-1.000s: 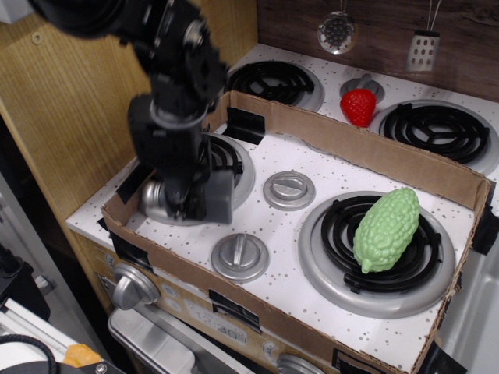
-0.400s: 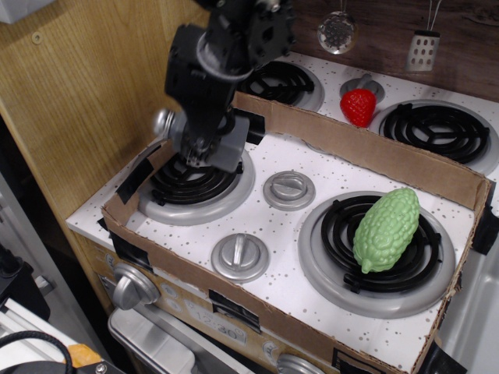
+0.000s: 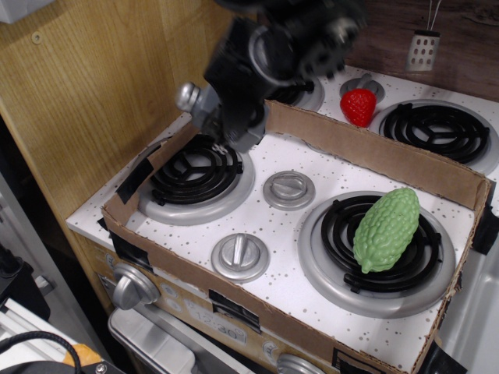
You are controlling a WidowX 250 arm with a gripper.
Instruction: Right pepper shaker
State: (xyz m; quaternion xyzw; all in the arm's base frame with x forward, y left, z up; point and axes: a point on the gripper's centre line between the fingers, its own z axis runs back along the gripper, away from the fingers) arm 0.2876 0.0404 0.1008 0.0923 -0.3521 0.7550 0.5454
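The pepper shaker is a grey block with a shiny silver ball top. It hangs tilted in the air above the back of the left front burner, ball end pointing left. My black gripper is shut on the shaker's grey body, with the arm reaching in from the top of the view. The fingertips are mostly hidden behind the shaker and blurred.
A cardboard tray wall rings the toy stove top. Two flat silver knobs sit in the middle. A green bumpy gourd lies on the right front burner. A red strawberry sits behind the wall.
The gripper has lifted the shaker off the left front burner and carried it up and to the right, toward the back wall of the tray.
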